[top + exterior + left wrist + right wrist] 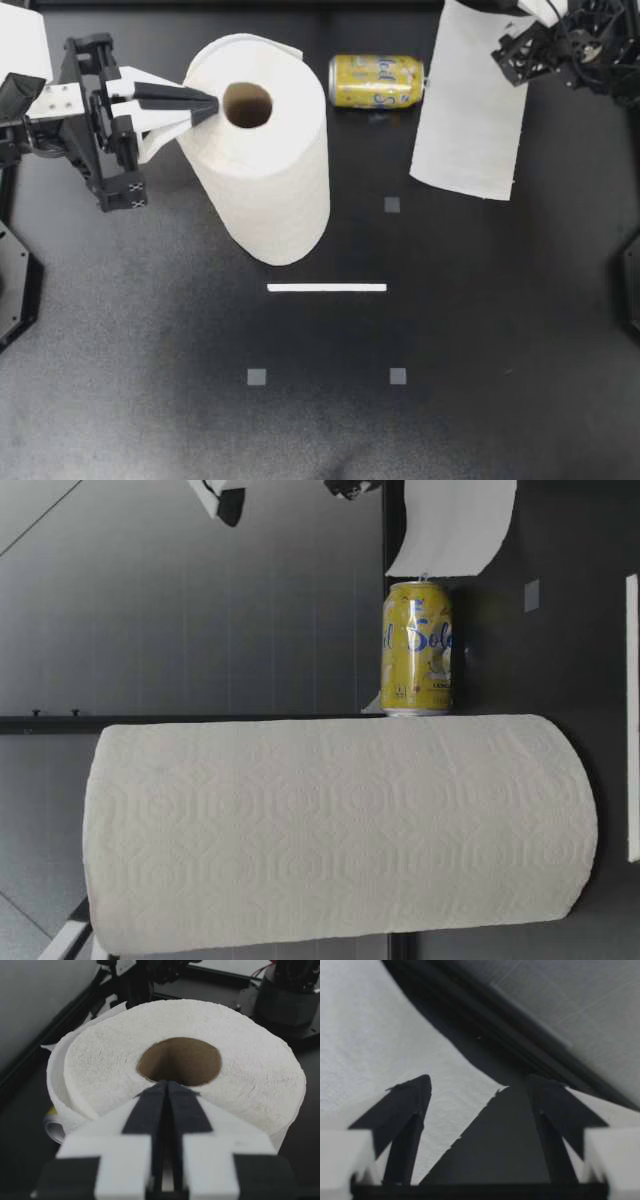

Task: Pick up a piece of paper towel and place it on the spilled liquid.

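Risk, sheet: torn towel sheet (pixel 468 115) has its far end under the right gripper (pixel 522 48), whose fingers stand wide apart and clamp nothing; a lift from here would prob. leave the sheet behind or drag it askew
Risk, can: yellow can (pixel 377 80) lies on its side just beside the sheet; a low sweep could roll it and spread more liquid
Risk, roll: paper towel roll (pixel 275 180) stands upright and tall; left gripper (pixel 205 106) sits at its top rim by the cardboard core, so a sideways nudge could tip it toward the can
Risk, target: spill (pixel 379 118) barely shows on the black table (pixel 470 330) (at most a faint mark just by the can), so the sheet may land off it
Left arm pose: comes in level from the side, fingers clenched together on nothing, tips at the core's edge
Right arm pose: at the far corner, over the sheet's far end; wrist view shows paper beyond only the left of the spread fingers w/ a torn corner between
Sheet location: between can and right arm, near the spill but not on it; can't tell if its far end is lifted
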Tool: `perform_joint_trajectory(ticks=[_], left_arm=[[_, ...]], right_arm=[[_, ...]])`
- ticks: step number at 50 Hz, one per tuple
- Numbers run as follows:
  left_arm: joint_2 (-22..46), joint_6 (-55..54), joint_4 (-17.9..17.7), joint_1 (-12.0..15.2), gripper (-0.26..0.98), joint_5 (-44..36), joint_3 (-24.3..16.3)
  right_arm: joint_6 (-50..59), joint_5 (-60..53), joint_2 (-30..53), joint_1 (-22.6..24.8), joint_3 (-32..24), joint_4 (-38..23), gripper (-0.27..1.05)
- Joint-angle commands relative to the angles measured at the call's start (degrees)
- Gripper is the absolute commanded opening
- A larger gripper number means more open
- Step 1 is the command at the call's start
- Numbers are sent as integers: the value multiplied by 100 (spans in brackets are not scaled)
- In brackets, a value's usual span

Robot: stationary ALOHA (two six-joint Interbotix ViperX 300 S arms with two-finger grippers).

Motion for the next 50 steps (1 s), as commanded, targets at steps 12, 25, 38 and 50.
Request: perform_joint_trajectory(ticks=[12,25,38,50], left_arm=[[-299,53,-9,62,10,-290,35],[-800,70,0,-237,10,-694,79],[-1213,88,62,-642,10,-1055,220],[-1248,79,62,-1063,10,-1055,149]], right_arm=[[-35,-844,-1705,580,-167,149,72],[35,-2021,-2900,1679,-255,325,60],[229,-2725,-3779,2751,-211,580,40],[448,-2821,-4386,3586,-18,624,19]])
